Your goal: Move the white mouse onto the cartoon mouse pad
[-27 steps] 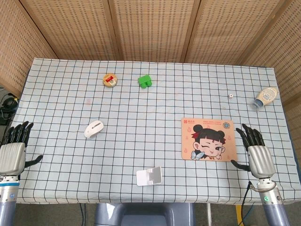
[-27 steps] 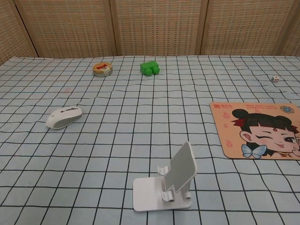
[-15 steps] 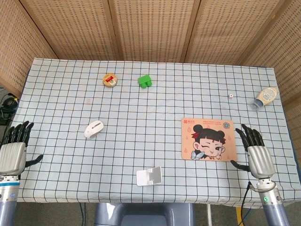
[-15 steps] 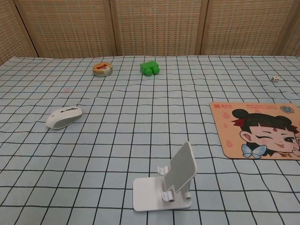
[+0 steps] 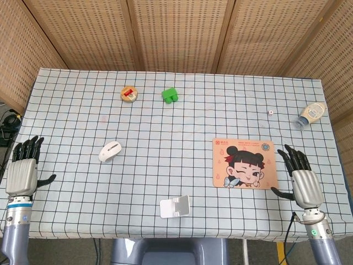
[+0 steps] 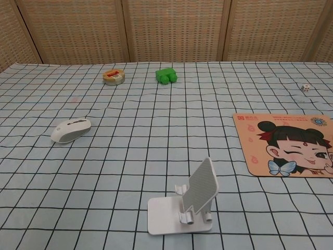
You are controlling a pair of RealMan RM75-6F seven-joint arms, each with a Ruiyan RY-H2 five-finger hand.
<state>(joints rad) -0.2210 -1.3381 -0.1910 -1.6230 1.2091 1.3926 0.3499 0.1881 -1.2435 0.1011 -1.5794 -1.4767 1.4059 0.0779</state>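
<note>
While both robot hands rest at the near corners of a table covered in a blue-and-white checked cloth (image 5: 176, 116), nothing is being held. The left hand (image 5: 22, 172) sits at the near left edge, palm down, fingers spread and released. The right hand (image 5: 302, 181) sits at the near right edge, just beside the right side of the pad, fingers also spread and released. Neither hand appears in the chest view.

There is one white mouse (image 5: 110, 150), lying on the cloth in the left half of the table, well apart from both hands. There is one cartoon mouse pad (image 5: 243, 163), an orange rectangle showing a winking girl with hair buns, lying flat in the right half. The mouse is not on the pad; open cloth lies between them.

Five other things are on the table, one of each. A white phone stand (image 5: 175, 206) stands near the front edge, between mouse and pad but closer to the robot than either. A round roll of tape (image 5: 129, 93) and a green toy block (image 5: 170, 95) sit towards the far side, near each other. A small white die (image 5: 270, 112) lies beyond the pad. A beige bottle (image 5: 310, 114) lies on its side near the far right edge. Woven wooden screens (image 5: 176, 33) stand behind the table.
</note>
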